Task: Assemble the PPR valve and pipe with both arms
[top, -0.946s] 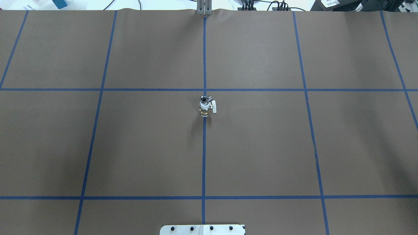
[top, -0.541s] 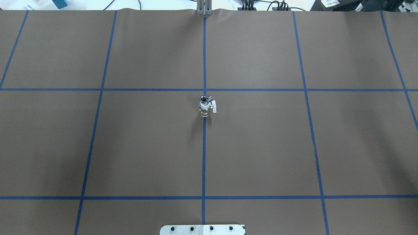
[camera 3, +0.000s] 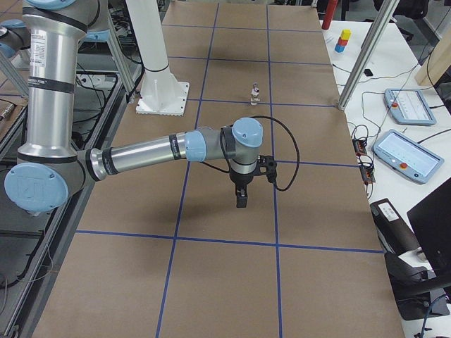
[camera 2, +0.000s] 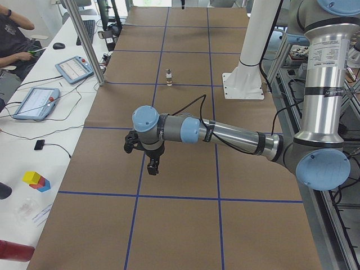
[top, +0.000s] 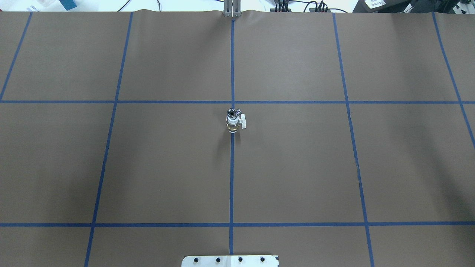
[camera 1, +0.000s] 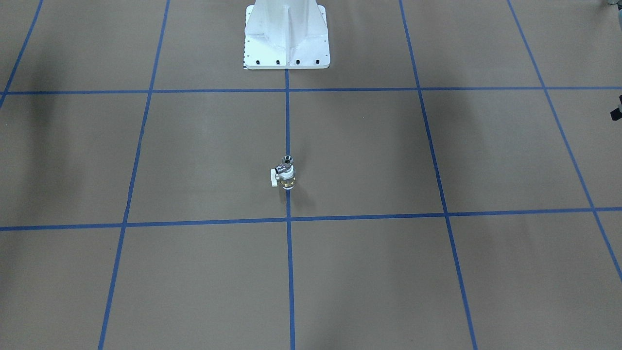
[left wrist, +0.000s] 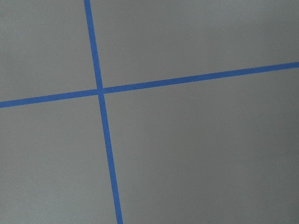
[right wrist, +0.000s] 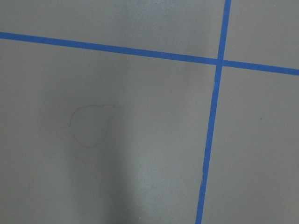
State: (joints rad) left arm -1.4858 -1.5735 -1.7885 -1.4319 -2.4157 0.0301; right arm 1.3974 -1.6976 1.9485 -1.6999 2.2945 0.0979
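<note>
Overhead exterior: table (top: 167, 167) was matte brown paper, gridded with blue tape (top: 167, 102). PPR valve (top: 233, 126) stood upright on the centre tape line, just on the robot's side of a crossing. It had a white plastic ring, a stubby brass-coloured body, and a white tab sticking out to view right. Pipe (top: 232, 111), shiny silver, short and branched, sat on top of the valve, touching it. White bolted pedestal (top: 230, 260) plate sat at the bottom edge.

Versus 0.9 s and 0.5 s ago in that view: no change, valve and pipe in the same spot and pose.

Overhead showed neither arm; the side views did. Exterior left had the left arm (camera 2: 225, 132), grey tube with light-blue caps, stretched low over the table. Its black left fingers (camera 2: 153, 166) pointed down, well apart from the valve. Exterior right had the right arm (camera 3: 141, 155) likewise, right fingers (camera 3: 241, 198) down. Couldn't tell if either pair was released or clenched. Wrist views showed only paper and a tape crossing; the right one also caught a faint stain outline (right wrist: 88, 123).
</note>
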